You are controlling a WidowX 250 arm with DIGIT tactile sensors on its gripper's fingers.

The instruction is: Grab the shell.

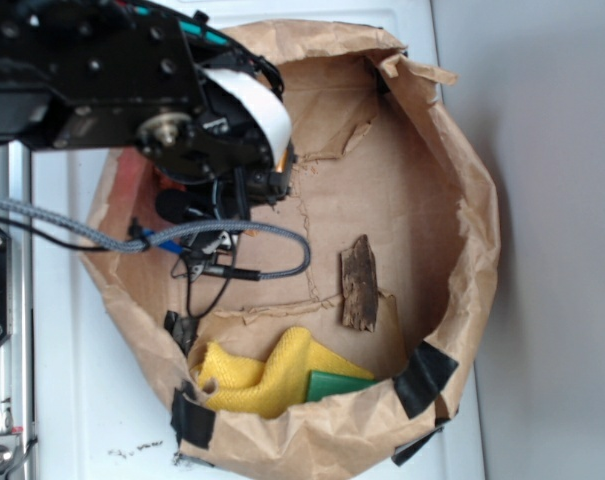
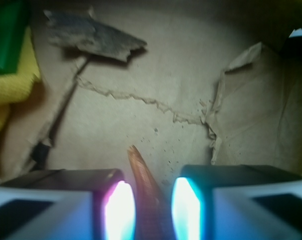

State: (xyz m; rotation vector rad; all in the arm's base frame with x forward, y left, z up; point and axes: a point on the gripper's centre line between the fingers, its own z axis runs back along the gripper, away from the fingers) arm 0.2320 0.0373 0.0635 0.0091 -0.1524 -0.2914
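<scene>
Orange-brown, the shell [image 2: 145, 192] was seen in the wrist view between the two fingers [image 2: 118, 210] of the gripper [image 2: 151, 210], its pointed tip projecting forward over the paper floor [image 2: 155, 75]; narrow gaps remained, so a firm grasp could not be confirmed.

The small, slender orange-brown spiral shell [image 2: 147, 197] shows only in the wrist view, low in the frame just left of centre. It is glossy, with fine ridges along its length, and narrows to a sharp point that aims toward the upper left. That tip lies over the creased brown paper floor. Its wider end runs out of the bottom edge of the frame, so its full shape cannot be told. In the exterior view it is hidden under the black arm in the upper left of the frame.
</scene>
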